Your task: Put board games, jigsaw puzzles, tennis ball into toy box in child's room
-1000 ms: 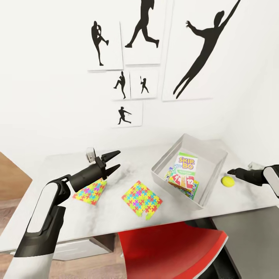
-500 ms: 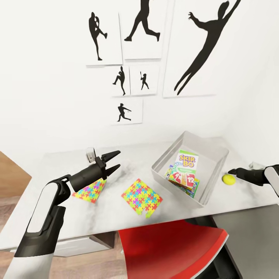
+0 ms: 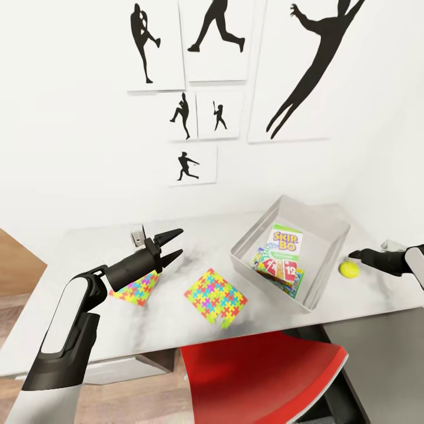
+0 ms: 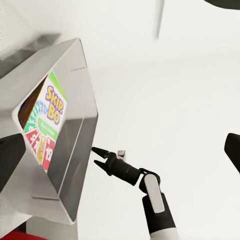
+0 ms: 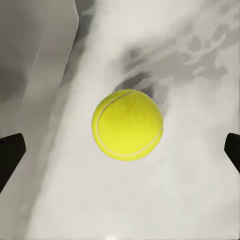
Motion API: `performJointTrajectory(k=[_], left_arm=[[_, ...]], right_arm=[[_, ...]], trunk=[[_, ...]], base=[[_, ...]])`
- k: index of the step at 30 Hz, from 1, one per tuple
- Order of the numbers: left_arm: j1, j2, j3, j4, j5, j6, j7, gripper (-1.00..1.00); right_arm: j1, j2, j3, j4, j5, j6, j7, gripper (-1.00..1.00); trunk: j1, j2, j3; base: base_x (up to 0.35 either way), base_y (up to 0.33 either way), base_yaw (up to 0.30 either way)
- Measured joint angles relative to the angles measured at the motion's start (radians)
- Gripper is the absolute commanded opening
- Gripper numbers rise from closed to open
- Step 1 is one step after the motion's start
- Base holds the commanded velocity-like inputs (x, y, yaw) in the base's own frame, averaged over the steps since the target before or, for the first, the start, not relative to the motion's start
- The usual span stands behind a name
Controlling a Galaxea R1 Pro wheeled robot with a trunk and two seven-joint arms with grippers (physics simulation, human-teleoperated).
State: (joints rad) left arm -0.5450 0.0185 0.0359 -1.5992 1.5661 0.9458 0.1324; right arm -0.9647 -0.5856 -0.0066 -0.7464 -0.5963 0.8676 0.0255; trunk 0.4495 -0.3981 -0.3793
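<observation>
Done: Skip-Bo box [image 3: 283, 253] lying inside the toy box [image 3: 321, 277].
Left: tennis ball [image 3: 348, 269] and two jigsaw puzzles [image 3: 215, 295] sitting outside the toy box.
Right gripper [image 3: 354, 255]: hanging over the tennis ball, jaws spread, holding nothing.
Left gripper [image 3: 175, 244]: hovering parted, holding nothing.

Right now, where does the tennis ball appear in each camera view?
Head view: tennis ball on the table, beside the toy box, near the right gripper.
Left wrist view: not seen.
Right wrist view: ball centred.
Shared landmark: the toy box wall.

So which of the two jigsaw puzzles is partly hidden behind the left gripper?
The jigsaw puzzle farther from the toy box; the left gripper overlaps it. The other puzzle lies fully visible.
</observation>
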Motion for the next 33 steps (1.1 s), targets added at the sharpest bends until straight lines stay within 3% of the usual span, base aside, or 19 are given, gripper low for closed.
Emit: performJointTrajectory(k=[13,33], left_arm=[[-0.001,-0.001,0.0,0.0,0.0,0.0,0.0,1.0],[-0.002,-0.002,-0.001,0.0,0.0,0.0,0.0,1.0]], right_arm=[[-0.064,-0.004,-0.003,0.01,-0.001,0.003,0.001,1.0],[-0.074,-0.007,-0.004,0.016,-0.001,0.003,0.001,1.0]], trunk=[[0.0,0.0,-0.021],[0.0,0.0,-0.054]], base=[[0.0,0.0,0.0],[0.0,0.0,0.0]])
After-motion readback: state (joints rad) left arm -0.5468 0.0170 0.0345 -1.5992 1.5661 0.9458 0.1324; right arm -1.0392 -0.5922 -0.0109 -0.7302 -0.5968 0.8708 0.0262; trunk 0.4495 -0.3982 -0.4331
